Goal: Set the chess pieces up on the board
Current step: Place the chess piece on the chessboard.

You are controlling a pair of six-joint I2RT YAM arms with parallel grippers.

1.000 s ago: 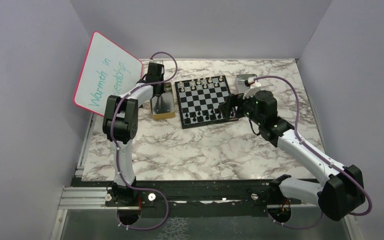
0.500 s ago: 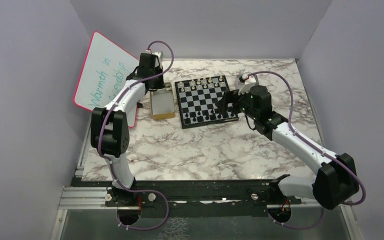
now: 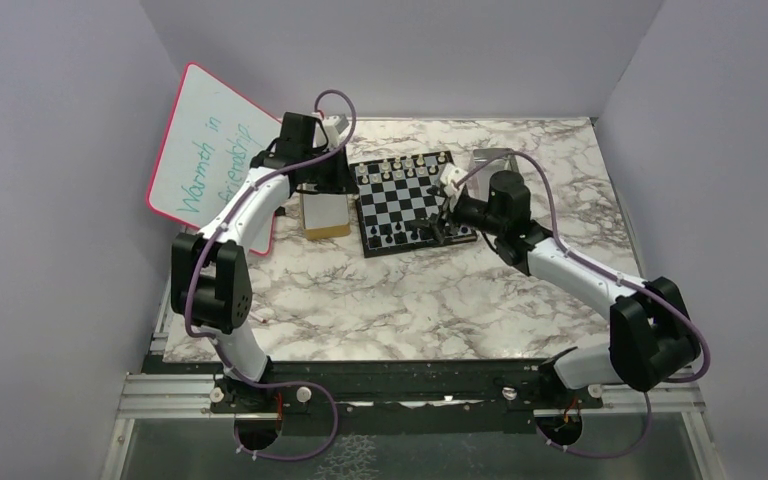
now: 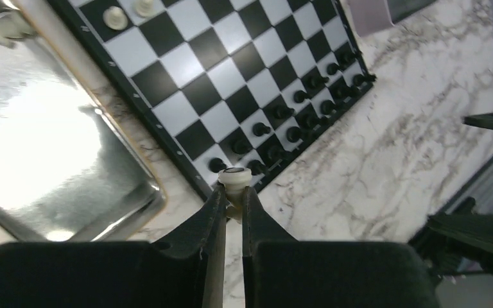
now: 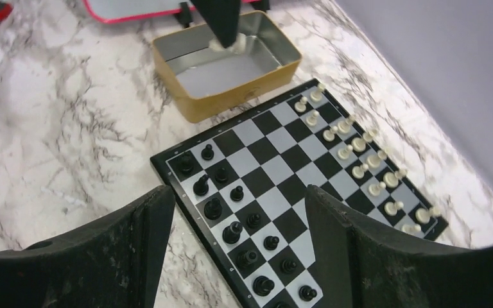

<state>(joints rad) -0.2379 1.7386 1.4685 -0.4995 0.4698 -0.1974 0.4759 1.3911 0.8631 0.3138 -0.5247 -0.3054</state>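
One pale chess piece [image 4: 235, 177] sits pinched in the left gripper [image 4: 234, 192], board [image 4: 226, 119] just ahead of it; right gripper [image 5: 236, 206] gapes empty

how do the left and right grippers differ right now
The left gripper is shut on a white chess piece; the right gripper is open wide and empty. The left gripper hangs by the metal tray beside the board; the right gripper is over the board's end with the black pieces. Both have black fingers and sit near the board.
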